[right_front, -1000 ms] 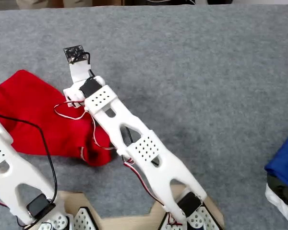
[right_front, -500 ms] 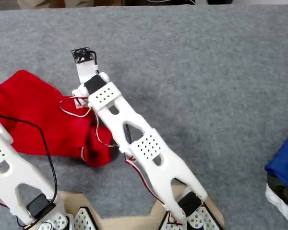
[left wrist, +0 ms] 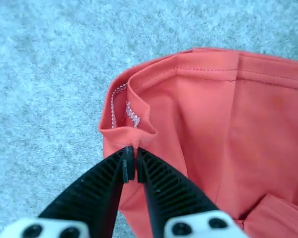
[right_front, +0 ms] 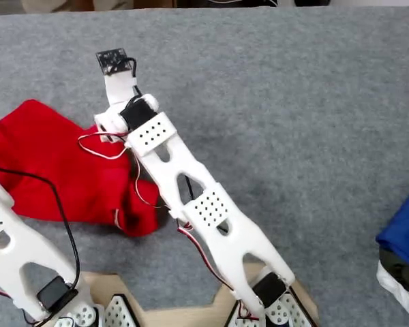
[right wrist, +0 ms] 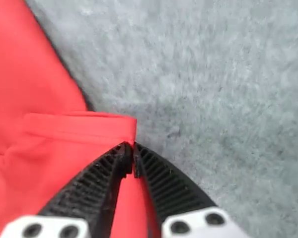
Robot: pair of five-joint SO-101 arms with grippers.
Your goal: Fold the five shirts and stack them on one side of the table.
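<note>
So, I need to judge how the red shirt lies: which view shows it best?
The high view: most of the red shirt shows, lying on the table. The left wrist view shows a stitched hem corner at the left tool; the right wrist view, another corner at the right tool.

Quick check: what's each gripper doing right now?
Left gripper: closed on the red shirt edge.
Right gripper: closed on the same shirt's corner.
</note>
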